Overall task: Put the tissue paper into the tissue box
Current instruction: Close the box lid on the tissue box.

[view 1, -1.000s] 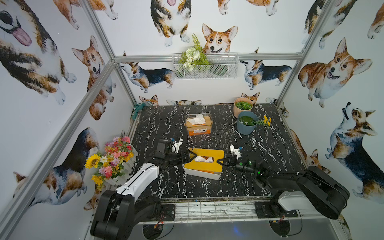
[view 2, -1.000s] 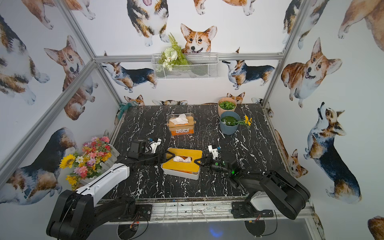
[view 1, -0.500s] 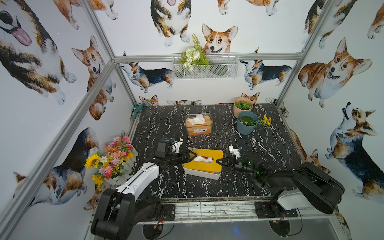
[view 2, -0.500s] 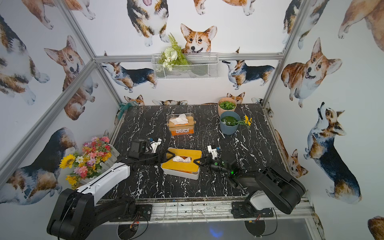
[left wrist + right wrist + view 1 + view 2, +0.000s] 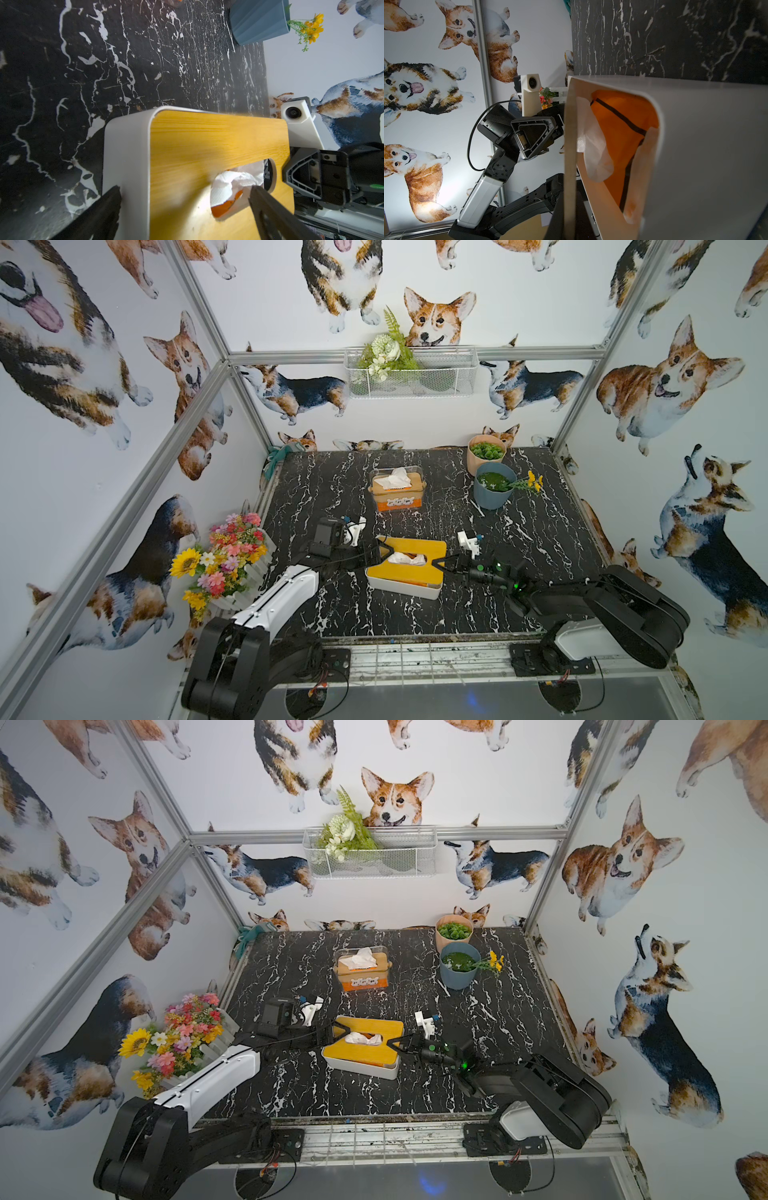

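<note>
**Lid pinched up at one end, tissue through the slot**

Here we are at the white tissue box [image 5: 403, 590], sitting on the black marble table [image 5: 415, 616], and both arms are on it. At the box's right end the right gripper [image 5: 437, 565] is clenched on the edge of the yellow lid [image 5: 415, 574]. The right wrist view catches that lid edge-on, standing off the box's rim at this end. The gap gives a look inside, where an orange pack [image 5: 618, 124] lies in the box. The tissue paper [image 5: 232, 182] is threaded through the oval slot in the lid, with a crumpled white tuft on top. Under the lid a fold hangs down toward the pack. So the tissue is half in, half out of the box!

At the box's left end, the left gripper [image 5: 185, 189] is released, jaws spread wide. One of its fingers [image 5: 270, 209] hovers over the lid just beside the tuft; whether it touches the paper I cannot tell. The other finger sits outside the box's white wall, above the table.

Behind the box stands an orange tissue holder [image 5: 395, 501] with its own white sheet sticking up. Farther back and to the box's right is a blue pot [image 5: 492, 495] with yellow flowers leaning out, and a beige pot [image 5: 486, 454] behind it. Well off the box's left end sits a bunch of bright flowers [image 5: 224, 556].
</note>
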Motion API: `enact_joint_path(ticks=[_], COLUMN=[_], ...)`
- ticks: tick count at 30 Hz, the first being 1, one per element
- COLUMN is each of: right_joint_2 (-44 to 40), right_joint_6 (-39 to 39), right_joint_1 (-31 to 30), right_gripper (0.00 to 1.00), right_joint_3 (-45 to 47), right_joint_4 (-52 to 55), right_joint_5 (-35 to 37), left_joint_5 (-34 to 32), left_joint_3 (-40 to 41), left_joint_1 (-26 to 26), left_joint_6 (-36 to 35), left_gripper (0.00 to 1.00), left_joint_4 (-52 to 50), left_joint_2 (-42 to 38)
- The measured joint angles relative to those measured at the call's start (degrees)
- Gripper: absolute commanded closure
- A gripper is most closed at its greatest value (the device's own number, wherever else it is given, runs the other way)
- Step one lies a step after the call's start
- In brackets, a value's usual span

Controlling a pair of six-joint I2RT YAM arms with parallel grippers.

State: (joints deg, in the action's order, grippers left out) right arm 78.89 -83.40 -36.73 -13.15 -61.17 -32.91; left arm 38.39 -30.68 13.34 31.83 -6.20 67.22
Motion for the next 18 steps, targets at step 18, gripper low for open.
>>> enact_joint_path(ticks=[18], right_joint_2=[-0.39], right_joint_6=[0.04], right_joint_1=[-0.13], right_gripper=[1.0], right_joint_3=[0.79], right_joint_4=[-2.45], right_joint_5=[-0.02], left_joint_5=[0.28], left_joint_3=[0.52], left_joint_1=[0.17], left_joint_6=[0.02], left_gripper=[0.02], left_joint_4=[0.42], left_joint_2=[-0.26])
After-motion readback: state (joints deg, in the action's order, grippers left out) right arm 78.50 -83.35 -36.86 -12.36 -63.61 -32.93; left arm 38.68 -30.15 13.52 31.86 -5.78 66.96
